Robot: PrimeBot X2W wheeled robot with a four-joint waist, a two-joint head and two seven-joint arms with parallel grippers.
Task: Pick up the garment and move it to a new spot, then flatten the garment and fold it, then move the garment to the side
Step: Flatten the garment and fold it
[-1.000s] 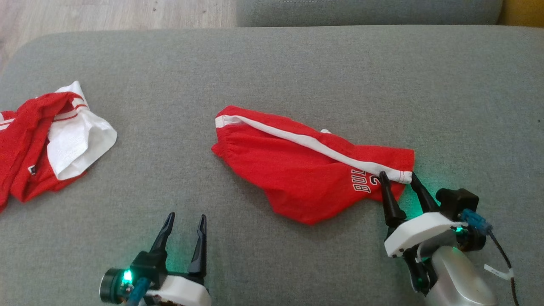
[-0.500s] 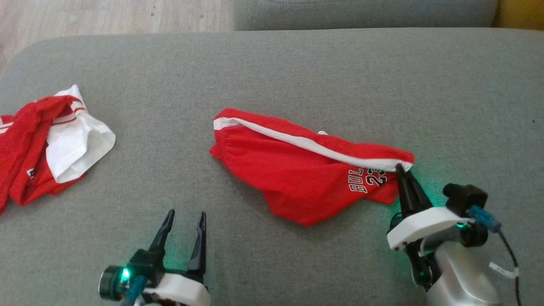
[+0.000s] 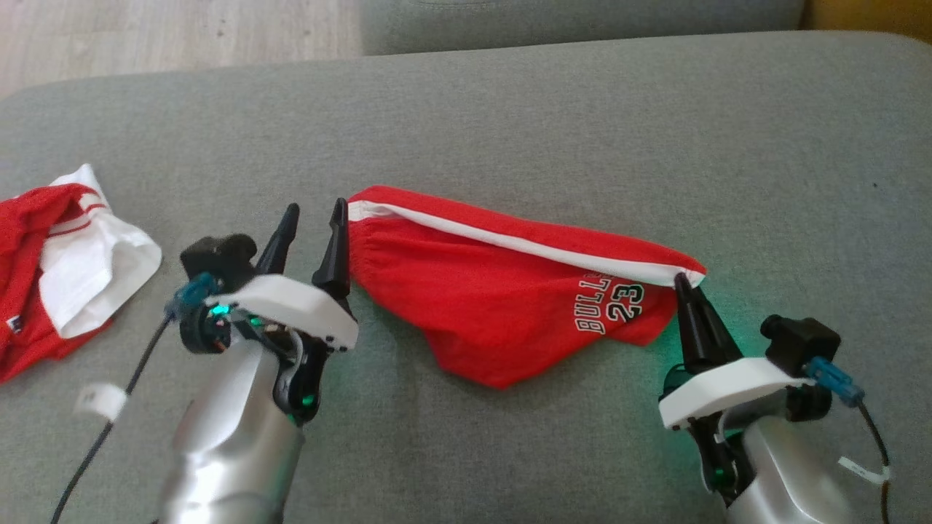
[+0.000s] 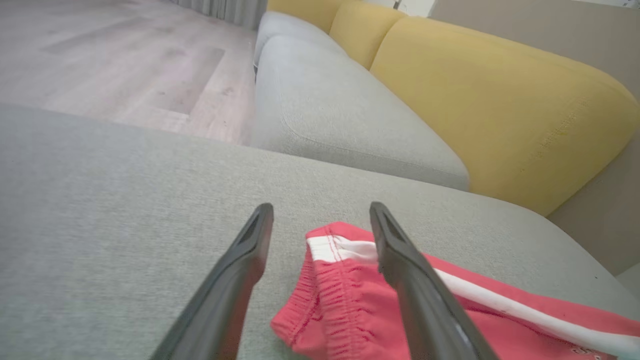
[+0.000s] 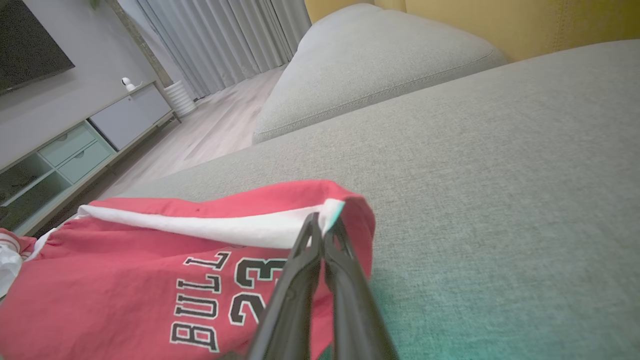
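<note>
Stretching crosswise over the grey cushion (image 3: 510,116), the red shorts (image 3: 495,306) lie with their long axis running from my left to my right, elastic waistband pointing left, leg hem pointing right. My right hand (image 3: 681,282) is pinched tight on the hem's white-striped corner. My left hand (image 3: 314,207) stands wide at the waistband end, whose corner sits close by its fingers. A second red-and-white garment (image 3: 73,269) lies well apart, farther left.

soft even daylight, slightly hazy
</note>
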